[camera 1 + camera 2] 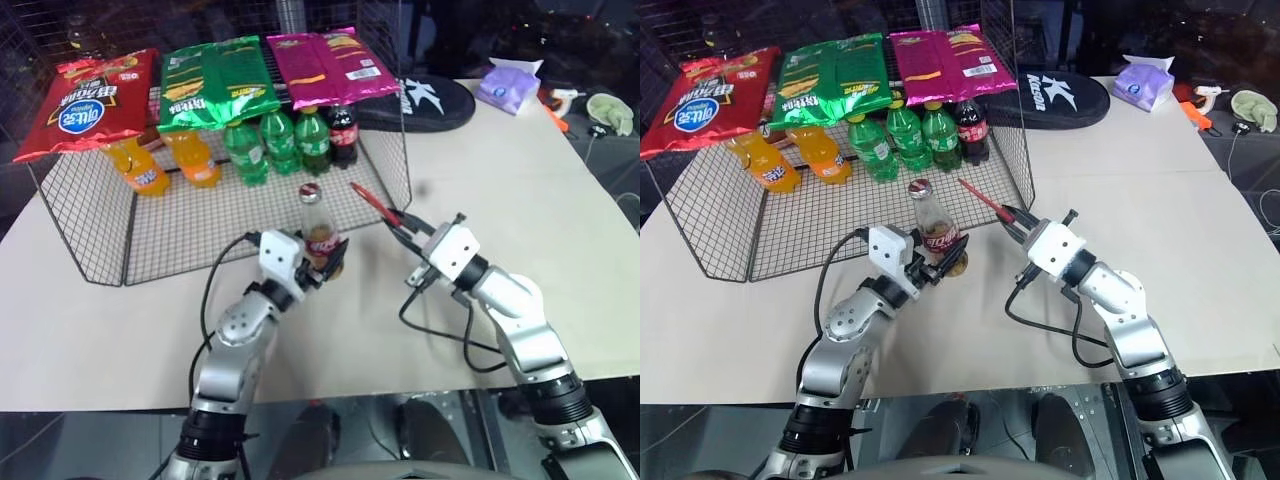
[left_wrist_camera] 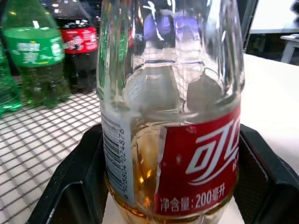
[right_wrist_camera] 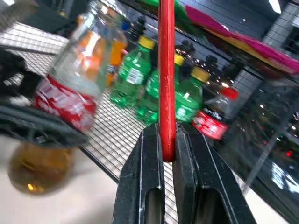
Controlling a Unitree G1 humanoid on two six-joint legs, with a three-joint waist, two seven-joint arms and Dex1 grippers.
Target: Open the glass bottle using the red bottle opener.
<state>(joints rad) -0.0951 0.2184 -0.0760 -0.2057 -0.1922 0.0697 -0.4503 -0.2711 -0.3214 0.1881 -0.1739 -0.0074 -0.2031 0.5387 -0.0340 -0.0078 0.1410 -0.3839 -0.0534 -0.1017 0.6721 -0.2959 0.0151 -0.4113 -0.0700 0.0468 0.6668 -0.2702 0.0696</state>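
L pincer [image 1: 328, 262] grips glass bottle [image 1: 317, 225]; R pincer [image 1: 402, 220] clamps red bottle opener [image 1: 370, 203].

Pale beige table [image 1: 560, 250] under bright even light; dark surroundings beyond far edge. Wire mesh rack [image 1: 90, 225] at far left, snack bags [image 1: 215, 80] on top, soda bottles [image 1: 270, 140] beneath. Black case [image 1: 430, 100], purple tissue pack [image 1: 510, 85] at far right corner
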